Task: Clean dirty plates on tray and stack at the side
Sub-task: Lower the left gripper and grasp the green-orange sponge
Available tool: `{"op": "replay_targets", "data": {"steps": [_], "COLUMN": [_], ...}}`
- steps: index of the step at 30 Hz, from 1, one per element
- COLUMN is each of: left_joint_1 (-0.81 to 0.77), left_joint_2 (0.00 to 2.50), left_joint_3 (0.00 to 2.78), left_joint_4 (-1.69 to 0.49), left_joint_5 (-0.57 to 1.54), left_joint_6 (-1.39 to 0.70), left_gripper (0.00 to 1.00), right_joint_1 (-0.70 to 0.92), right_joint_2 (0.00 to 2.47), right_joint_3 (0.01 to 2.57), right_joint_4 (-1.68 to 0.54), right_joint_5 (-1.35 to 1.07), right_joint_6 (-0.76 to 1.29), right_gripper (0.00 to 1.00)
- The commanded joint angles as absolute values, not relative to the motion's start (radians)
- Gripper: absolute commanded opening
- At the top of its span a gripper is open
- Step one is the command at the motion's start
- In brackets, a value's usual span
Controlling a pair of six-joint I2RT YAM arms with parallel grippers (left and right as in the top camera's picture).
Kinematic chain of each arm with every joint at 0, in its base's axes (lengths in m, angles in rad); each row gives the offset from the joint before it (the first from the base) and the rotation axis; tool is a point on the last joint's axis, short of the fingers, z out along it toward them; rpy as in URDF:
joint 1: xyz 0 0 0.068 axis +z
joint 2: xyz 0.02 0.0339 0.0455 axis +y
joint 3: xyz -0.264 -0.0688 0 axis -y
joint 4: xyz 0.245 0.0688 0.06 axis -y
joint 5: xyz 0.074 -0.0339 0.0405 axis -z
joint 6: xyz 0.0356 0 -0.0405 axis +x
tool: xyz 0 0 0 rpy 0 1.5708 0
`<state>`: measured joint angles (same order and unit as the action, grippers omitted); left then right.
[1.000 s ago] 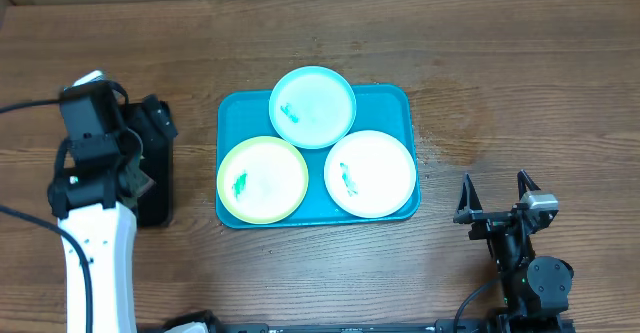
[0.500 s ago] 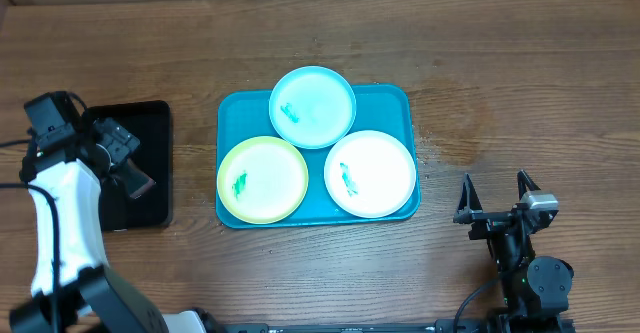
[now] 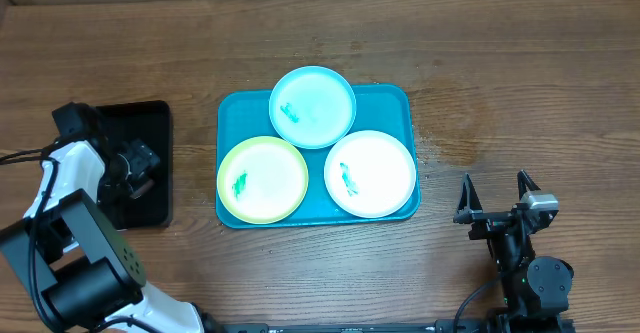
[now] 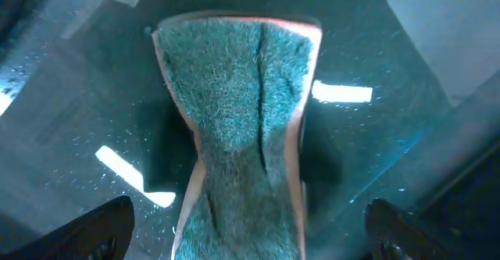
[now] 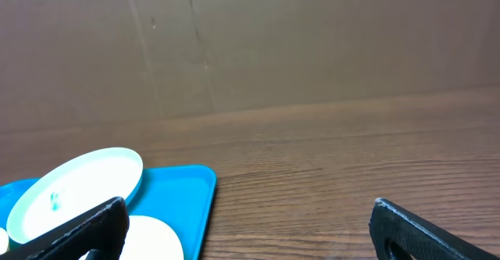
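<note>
Left gripper [image 4: 250, 229] has dropped over the sponge [image 4: 242, 119], jaws spread, right gripper [image 3: 494, 181] idle and spread too; wiping plates [image 3: 262, 179] comes next.

Overhead looks straight down.
Left wrist is close on a green fibrous pad [image 4: 242, 119]; right wrist, low, shares overhead's turquoise rectangular plastic tray [image 5: 191, 197].

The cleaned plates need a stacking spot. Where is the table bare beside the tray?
The widest bare table lies right of the tray, toward the right gripper. A narrower strip runs between the tray and the black tray under the left gripper. The tray itself is crowded: the blue plate, yellow-green plate and white plate nearly fill it.
</note>
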<state>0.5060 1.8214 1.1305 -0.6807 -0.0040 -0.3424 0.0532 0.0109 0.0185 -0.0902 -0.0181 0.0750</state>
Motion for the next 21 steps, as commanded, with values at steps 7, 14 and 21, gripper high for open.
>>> {"op": "replay_targets", "data": {"steps": [7,14,21], "left_joint_1": [0.506,0.506,0.506], "left_joint_2": [1.877,1.903,1.905], "left_joint_3": [1.147,1.145,1.145], "left_joint_4": [-0.685,-0.685,-0.679], "left_joint_5": [-0.033,-0.033,-0.033], "left_joint_6": [-0.278,-0.268,-0.264], "left_gripper": [0.63,0.41,0.04], "right_joint_1": [0.058,0.058,0.058], "right_joint_2": [0.003,0.003,0.003], "right_joint_3": [0.008,0.008,0.008], "right_joint_4": [-0.084,-0.084,-0.084], "right_joint_5": [-0.008,-0.008,-0.008], "right_joint_6": [0.079,0.079,0.079], "right_gripper": [1.0,1.0,1.0]}}
